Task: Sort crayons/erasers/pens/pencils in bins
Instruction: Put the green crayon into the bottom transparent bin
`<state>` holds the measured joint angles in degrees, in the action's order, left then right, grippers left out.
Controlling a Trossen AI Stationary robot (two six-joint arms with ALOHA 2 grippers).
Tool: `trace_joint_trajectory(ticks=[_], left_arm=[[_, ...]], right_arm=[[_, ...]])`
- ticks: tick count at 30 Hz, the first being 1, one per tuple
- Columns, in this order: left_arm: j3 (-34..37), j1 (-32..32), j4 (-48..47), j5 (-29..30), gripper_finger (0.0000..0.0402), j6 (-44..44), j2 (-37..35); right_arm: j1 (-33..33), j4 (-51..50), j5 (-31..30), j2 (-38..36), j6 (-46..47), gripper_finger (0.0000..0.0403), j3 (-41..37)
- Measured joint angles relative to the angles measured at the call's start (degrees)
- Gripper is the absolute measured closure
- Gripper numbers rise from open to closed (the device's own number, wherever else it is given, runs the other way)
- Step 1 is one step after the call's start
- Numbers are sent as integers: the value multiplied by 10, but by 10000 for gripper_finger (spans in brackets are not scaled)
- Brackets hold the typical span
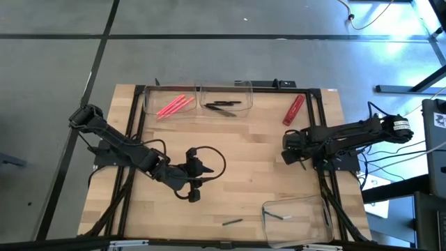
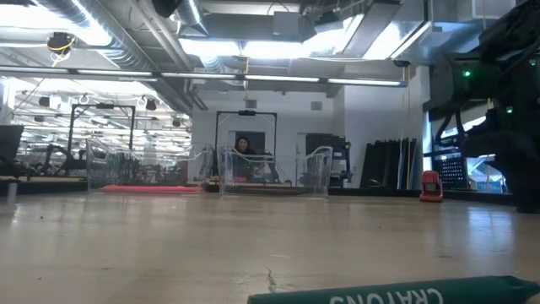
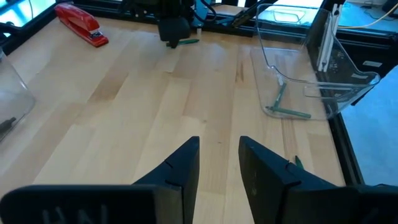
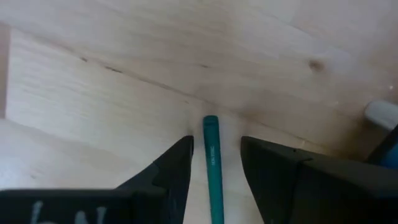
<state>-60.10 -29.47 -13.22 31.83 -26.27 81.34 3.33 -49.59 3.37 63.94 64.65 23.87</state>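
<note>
Crayons: one green crayon (image 1: 232,222) lies loose at the table's near edge, beside the near bin (image 1: 296,217) holding one. Mid-table, the left gripper (image 3: 219,163) hovers, jaws apart; the right gripper (image 4: 214,163) straddles a green stick (image 4: 212,168), jaws apart. Far bins (image 1: 198,97) hold pink and black sticks.

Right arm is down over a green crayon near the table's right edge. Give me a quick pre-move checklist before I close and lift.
1. Green crayon between the right gripper fingers: ok, it lies in the gap, roughly centred.
2. Fingers open: ok, a gap shows on each side of the crayon.
3. Fingers down at table level: ok, they are down close to the wood.
4. Drop target: ok, the near bin already holds a green stick.
5. Left gripper out of the way: ok, open at mid-table, apart from the right arm.
6. Leftover: not ok, another green crayon lies loose on the table.
</note>
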Motion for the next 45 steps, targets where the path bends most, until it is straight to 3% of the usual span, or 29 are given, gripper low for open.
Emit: trace_joint_trajectory(ticks=[7,20,32,45], left_arm=[[0,0,0,0,297,0,0],[0,0,0,0,296,0,0],[0,0,0,0,298,0,0],[0,0,-3,0,299,0,0]], right_arm=[[0,2,13,0,-7,271,0],[-1,13,28,0,-7,379,0],[-1,29,20,0,9,373,2],[-5,17,6,1,-51,372,104]])
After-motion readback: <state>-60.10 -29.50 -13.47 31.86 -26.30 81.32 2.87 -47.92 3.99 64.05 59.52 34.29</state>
